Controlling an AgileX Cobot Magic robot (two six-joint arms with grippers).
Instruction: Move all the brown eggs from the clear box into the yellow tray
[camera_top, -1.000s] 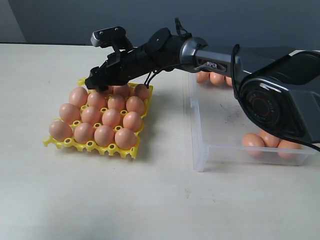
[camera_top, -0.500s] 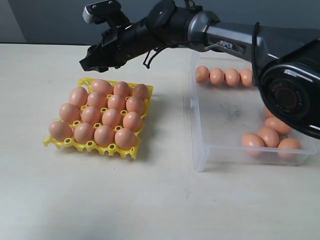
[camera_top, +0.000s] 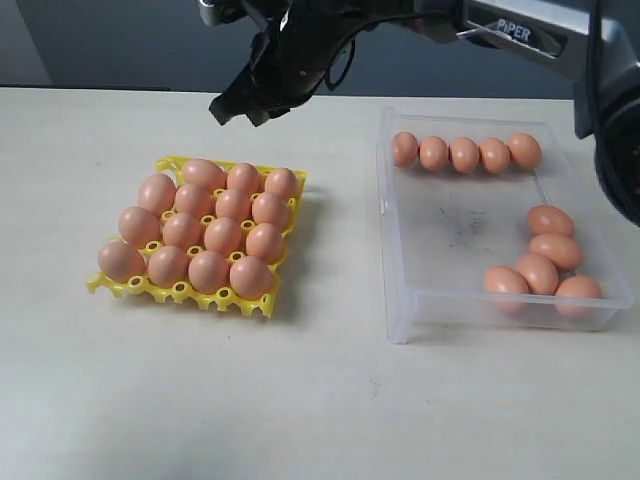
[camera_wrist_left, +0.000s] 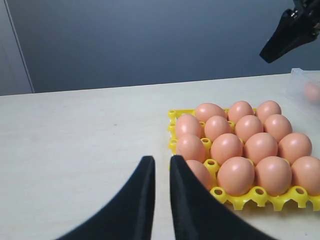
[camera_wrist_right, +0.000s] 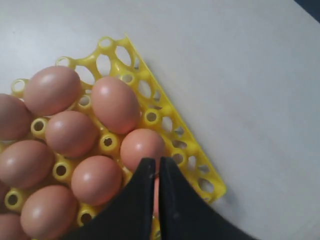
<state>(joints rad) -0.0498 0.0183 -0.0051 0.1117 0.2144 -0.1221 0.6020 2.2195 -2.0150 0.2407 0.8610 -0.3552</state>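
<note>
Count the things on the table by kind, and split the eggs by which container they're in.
Bright yellow plastic lattice egg tray: 1
Shallow clear plastic box: 1
Smooth orange-brown oval eggs in the tray: 15
Orange-brown eggs in the box: 10
Total: 27 things, 25 of them eggs

- We see one table (camera_top: 300, 400): pale beige, matte top, a few faint dark specks toward the front.
- Clear box (camera_top: 460, 240) sits flat on it: rect., low see-through walls. We use it as our ref.
- Yellow tray (camera_top: 180, 292) also sits flat on the table, left of the clear box in the ext. view. It's near but not touching, w/ a bare strip of tabletop between.
- Tray is smaller than the clear box, and its front edge sits a bit further back than the box's front wall.
</note>
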